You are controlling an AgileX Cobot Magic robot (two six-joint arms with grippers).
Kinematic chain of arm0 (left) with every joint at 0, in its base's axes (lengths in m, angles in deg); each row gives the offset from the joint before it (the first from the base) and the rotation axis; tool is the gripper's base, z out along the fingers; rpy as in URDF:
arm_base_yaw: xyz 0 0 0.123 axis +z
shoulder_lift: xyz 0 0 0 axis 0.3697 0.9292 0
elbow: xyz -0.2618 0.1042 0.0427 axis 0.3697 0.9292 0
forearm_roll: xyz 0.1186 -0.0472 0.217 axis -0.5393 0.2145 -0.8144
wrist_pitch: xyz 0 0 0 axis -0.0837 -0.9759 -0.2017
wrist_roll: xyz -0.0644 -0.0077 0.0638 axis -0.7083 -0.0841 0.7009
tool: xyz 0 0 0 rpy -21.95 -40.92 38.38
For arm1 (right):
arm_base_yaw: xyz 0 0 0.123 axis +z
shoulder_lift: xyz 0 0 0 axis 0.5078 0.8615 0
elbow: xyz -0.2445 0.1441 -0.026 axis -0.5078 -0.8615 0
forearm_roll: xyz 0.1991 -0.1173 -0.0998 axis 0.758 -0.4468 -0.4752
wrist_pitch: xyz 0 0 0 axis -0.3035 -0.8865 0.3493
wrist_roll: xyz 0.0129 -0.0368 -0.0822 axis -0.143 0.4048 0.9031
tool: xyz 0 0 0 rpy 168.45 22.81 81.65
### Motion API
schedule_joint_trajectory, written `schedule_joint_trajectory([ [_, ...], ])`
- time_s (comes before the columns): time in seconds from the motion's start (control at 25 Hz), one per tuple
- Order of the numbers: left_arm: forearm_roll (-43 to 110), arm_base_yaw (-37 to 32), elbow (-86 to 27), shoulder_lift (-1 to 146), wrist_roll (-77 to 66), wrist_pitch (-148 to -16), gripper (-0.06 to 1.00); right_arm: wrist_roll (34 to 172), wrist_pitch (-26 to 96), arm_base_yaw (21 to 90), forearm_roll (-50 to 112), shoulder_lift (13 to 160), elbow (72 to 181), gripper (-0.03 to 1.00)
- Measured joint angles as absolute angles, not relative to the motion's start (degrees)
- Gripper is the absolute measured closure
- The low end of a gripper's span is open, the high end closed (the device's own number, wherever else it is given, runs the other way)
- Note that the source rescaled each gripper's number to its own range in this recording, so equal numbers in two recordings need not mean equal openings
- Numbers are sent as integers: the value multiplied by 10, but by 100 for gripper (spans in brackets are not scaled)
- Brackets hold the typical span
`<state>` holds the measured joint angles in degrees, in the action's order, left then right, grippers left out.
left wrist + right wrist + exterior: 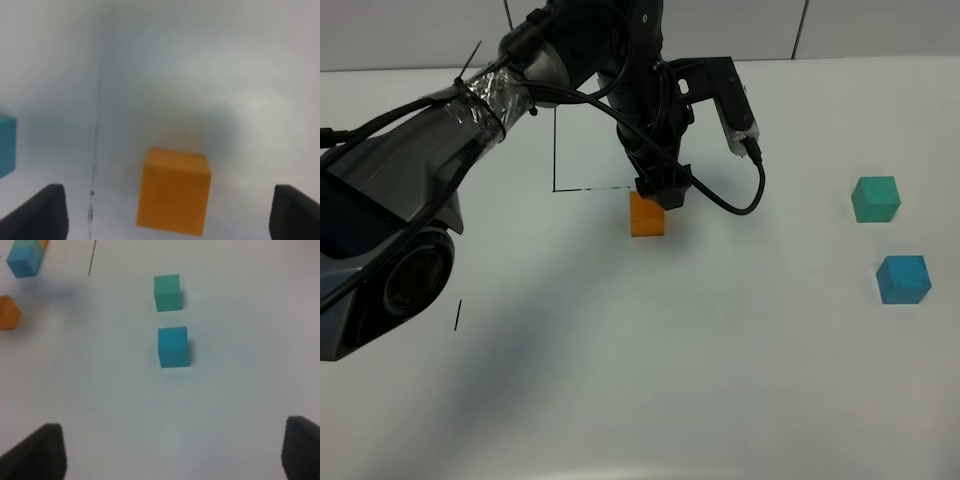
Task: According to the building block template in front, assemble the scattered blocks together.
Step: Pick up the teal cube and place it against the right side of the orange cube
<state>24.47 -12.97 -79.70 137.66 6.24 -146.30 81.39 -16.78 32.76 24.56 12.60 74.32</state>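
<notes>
Left gripper (pixel 662 192): its two fingers (pixel 35 215) stand wide apart. It holds nothing.

Orange cube (pixel 647 214): it sits on the white table (pixel 640 390), right under the left gripper. It is well below the two fingers, so they do not touch it.

Which way the orange cube points: one flat face is up. All its sides are the same length, so it has no long side. It is turned only a little from the black line (pixel 555 150).

Black line: it is drawn on the table and runs just beside the orange cube.

What is inside the drawn box: the left arm hides most of it in the high view. The right wrist view shows the template row (pixel 22 259) far off to one side of the right gripper (pixel 175 450). Its near end is blue and there is a bit of orange behind. It is blurry, so the middle is hard to tell.

Right gripper: it is open wide and holds nothing.

Teal-green cube (pixel 167 292): it is out ahead of the right gripper, flat on the table.

Blue cube (pixel 173 347): it is closer to the right gripper than the teal-green cube, with a small gap between the two. Together they make a line pointing away from the right gripper.
</notes>
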Motion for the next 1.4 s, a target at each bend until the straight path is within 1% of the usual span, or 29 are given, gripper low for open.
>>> schedule_joint_trajectory([
  [0.2, 208, -127, -797, 1343, 9, -1464, 13, 814, -168, 328, 246, 126, 743, 21],
  [0.36, 194, -110, -796, 1323, -75, -1464, 13, 814, -168, 328, 246, 126, 743, 21],
  [0.56, 192, -62, -796, 1300, -185, -1464, 13, 814, -168, 328, 246, 126, 743, 21],
  [0.72, 192, -12, -775, 1285, -240, -1464, 14, 814, -168, 328, 246, 126, 743, 21],
  [0.88, 191, 36, -710, 1245, -253, -1464, 14, 814, -168, 328, 247, 126, 743, 21],
  [1.12, 191, 95, -591, 1137, -259, -1461, 15, 814, -168, 328, 247, 126, 743, 21],
  [1.4, 189, 123, -438, 976, -286, -1453, 15, 814, -168, 328, 248, 126, 743, 21],
])
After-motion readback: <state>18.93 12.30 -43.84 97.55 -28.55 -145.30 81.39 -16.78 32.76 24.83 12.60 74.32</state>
